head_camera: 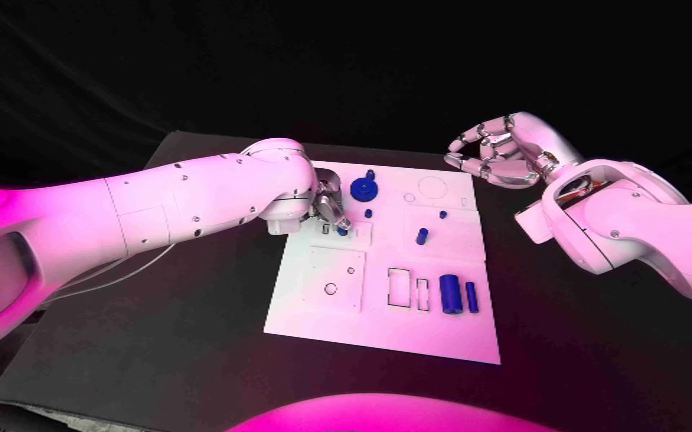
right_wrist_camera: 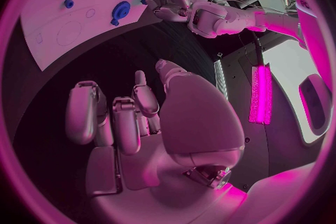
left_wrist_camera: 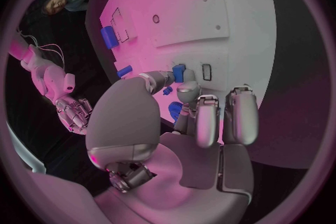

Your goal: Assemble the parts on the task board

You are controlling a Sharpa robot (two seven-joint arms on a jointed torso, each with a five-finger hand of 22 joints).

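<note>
The left hand [head_camera: 323, 207] bends over the left part of the white task board [head_camera: 346, 322], its fingers [left_wrist_camera: 183, 91] pinching a small blue block [left_wrist_camera: 178, 73], probably to seat it in the slot just beside them. Beyond the fingertips stands a blue gear [head_camera: 364, 189]; further along lie a blue cylinder [head_camera: 450, 293] and bar. The right hand [head_camera: 500, 152] hovers over the worktop [head_camera: 144, 352] off the board, fingers curled, holding nothing, likely waiting.

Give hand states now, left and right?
Left hand: pinching a small blue part over the board.
Right hand: holds nothing, fingers loosely curled, off the board.
</note>
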